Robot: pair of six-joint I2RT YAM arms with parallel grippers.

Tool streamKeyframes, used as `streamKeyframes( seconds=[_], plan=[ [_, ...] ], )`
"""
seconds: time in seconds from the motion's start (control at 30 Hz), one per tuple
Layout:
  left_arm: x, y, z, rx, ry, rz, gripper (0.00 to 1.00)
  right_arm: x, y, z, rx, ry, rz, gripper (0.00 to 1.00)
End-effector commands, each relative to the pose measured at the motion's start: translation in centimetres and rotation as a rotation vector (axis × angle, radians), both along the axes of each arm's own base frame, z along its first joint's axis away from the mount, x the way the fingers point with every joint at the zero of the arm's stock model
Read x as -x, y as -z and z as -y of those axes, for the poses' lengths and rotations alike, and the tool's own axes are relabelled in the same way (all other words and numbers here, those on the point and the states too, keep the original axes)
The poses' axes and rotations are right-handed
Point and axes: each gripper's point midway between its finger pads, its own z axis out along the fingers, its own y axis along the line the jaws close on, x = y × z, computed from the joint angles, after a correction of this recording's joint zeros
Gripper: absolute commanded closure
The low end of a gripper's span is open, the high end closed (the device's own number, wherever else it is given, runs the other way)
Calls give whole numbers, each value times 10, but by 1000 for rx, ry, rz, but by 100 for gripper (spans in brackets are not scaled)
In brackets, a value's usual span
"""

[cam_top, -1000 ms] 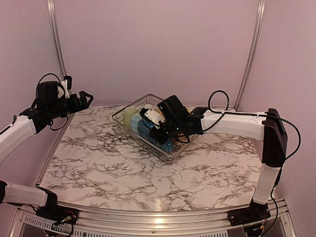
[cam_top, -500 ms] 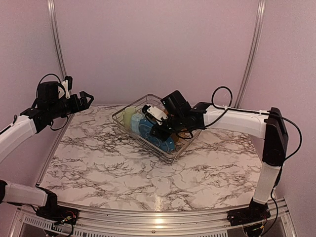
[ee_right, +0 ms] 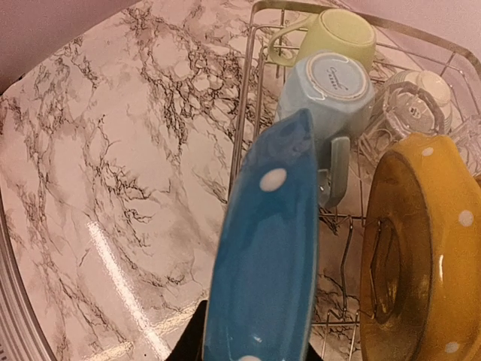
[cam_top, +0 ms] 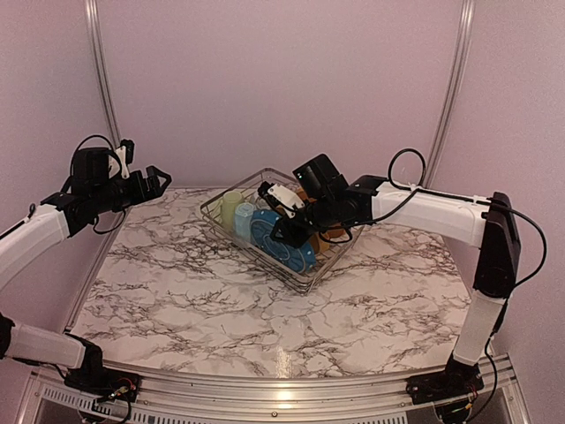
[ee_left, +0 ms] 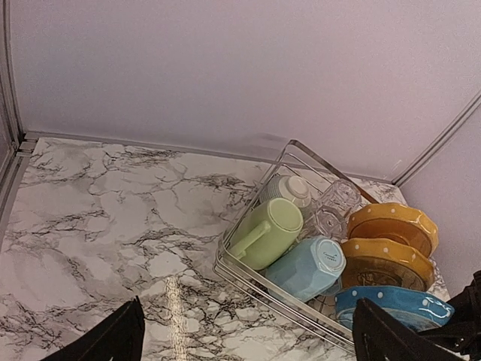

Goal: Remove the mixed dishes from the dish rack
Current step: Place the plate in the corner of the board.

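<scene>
Wire dish rack [ee_left: 255, 282], blue plate [ee_right: 267, 248] standing inside

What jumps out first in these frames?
The blue plate, on edge at the near end of the wire rack, with the right arm's jaws shut on its rim. Next to it stand two orange plates; a green cup, a light blue mug and a glass stand upside down beside them. The left arm hangs off to the left, jaws wide open and empty.
</scene>
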Motion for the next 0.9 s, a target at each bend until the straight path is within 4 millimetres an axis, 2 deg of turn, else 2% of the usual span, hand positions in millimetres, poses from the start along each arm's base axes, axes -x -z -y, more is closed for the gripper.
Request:
streamKeyframes(
  seconds=[0.0, 0.23, 0.43, 0.53, 0.73, 0.87],
  plan=[
    [-1, -8, 5, 22, 21, 12, 1, -10, -124, -6, -243, 15, 218, 100],
    [0, -8, 9, 37, 36, 10, 1, -10, -157, -5, -277, 20, 250, 100],
    [0, -8, 12, 51, 48, 4, 1, -7, -159, -10, -287, -13, 230, 100],
    [0, -8, 11, 50, 47, 6, 1, -1, -171, -9, -328, -18, 224, 100],
    [0, -8, 12, 56, 52, 4, 1, 31, -212, 3, -451, -44, 157, 100],
    [2, -13, 12, 63, 52, 18, 1, 50, -234, 24, -493, -26, 141, 100]
  ],
)
